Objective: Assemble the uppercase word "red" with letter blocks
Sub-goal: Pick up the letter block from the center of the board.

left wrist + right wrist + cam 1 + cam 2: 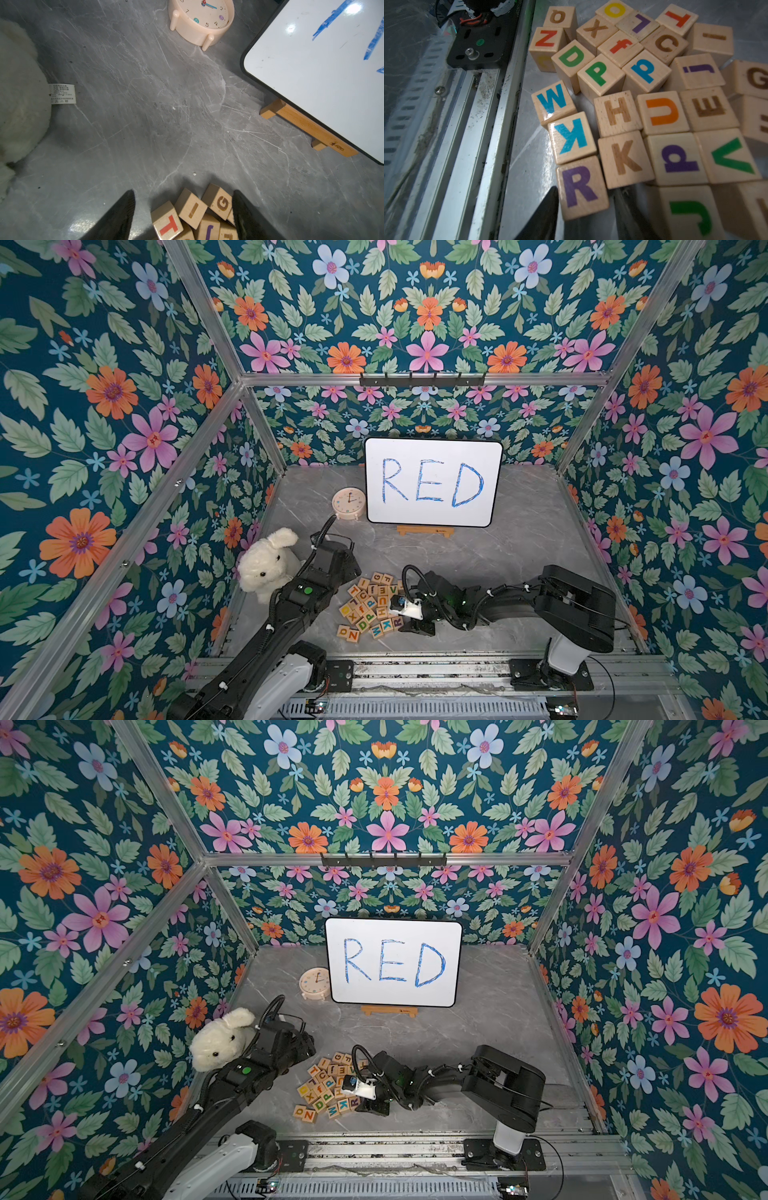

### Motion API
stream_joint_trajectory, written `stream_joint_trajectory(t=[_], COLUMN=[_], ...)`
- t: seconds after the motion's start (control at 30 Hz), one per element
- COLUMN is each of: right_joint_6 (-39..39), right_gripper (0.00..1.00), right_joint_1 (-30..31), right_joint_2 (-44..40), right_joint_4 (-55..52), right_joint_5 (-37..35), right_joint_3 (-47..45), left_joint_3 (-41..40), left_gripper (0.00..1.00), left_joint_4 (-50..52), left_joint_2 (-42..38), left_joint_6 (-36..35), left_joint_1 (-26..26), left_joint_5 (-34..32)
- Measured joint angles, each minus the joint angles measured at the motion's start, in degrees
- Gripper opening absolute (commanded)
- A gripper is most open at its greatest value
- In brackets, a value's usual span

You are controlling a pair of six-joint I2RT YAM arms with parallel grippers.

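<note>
Right jaws sit each side of the R block (581,187) at the edge of the letter blocks (371,605) — gripping or not, I cannot tell. Left jaws hang open, empty. The touching K block (625,160) could drag along.

Whiteboard (434,452), clock (348,503), plush rabbit (266,566)

Right arm (478,605) hides part of the blocks (368,605) in a top view; left wrist view crops clock (200,22), whiteboard (307,79).
</note>
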State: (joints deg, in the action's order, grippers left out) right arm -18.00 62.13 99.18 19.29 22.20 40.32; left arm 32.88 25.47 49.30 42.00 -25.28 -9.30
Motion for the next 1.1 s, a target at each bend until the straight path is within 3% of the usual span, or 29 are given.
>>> stream_joint_trajectory(t=[0.23, 0.57, 0.63, 0.8, 0.97, 1.1], right_joint_6=[0.00, -0.02, -0.20, -0.26, -0.39, -0.44], right_gripper=[0.46, 0.39, 0.32, 0.31, 0.30, 0.30], right_joint_1=[0.20, 0.87, 1.03, 1.14, 1.46, 1.60], right_joint_2=[1.27, 1.70, 1.70, 1.25, -2.40, -10.71], right_joint_4=[0.13, 0.15, 0.15, -0.04, -1.70, -5.57], right_joint_5=[0.00, -0.24, -0.22, -0.33, -0.87, -2.16], right_joint_3=[0.92, 1.22, 1.25, 1.25, 0.33, -1.81], left_joint_3=[0.00, 0.04, 0.04, 0.04, 0.76, 1.81], left_gripper=[0.76, 0.76, 0.76, 0.76, 0.76, 0.76], left_joint_4=[0.02, 0.02, 0.04, 0.02, 0.26, 0.33], left_joint_2=[0.33, 0.33, 0.33, 0.39, 0.48, 0.68], left_joint_6=[-0.04, -0.22, -0.22, -0.22, -0.46, -1.66], left_joint_1=[0.00, 0.00, 0.00, 0.00, 0.00, 0.00], left_joint_5=[-0.04, -0.24, -0.24, -0.26, -0.28, 0.09])
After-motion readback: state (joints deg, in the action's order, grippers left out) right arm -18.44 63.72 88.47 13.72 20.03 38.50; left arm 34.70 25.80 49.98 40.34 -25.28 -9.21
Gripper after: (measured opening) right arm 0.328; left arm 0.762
